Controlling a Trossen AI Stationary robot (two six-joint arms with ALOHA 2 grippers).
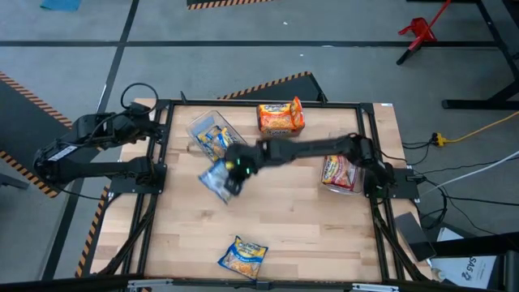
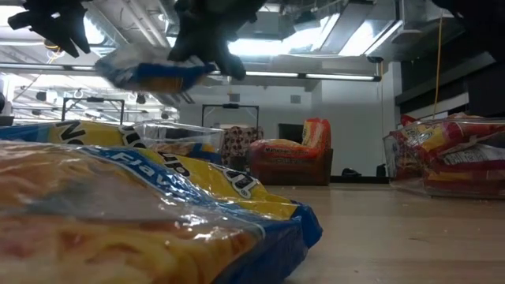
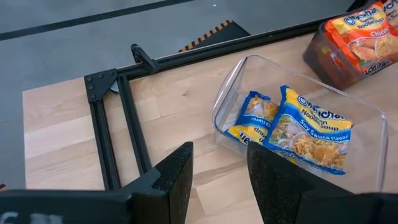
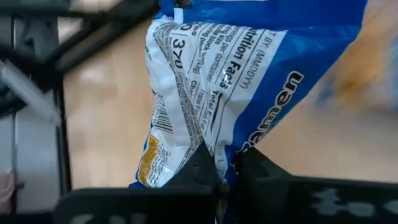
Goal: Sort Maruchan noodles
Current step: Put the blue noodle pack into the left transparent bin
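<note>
High view shows our right gripper (image 1: 231,177) clenched on a blue-and-yellow noodle packet (image 1: 216,178), lifted over the table (image 1: 308,235) just beside the clear bin (image 1: 212,134) holding two like packets. Our left gripper (image 3: 217,168) waits released at the left edge. Another blue packet (image 1: 242,257) lies near the front; orange packets (image 1: 280,117) and a red-packet bin (image 1: 339,172) sit well apart.
</note>
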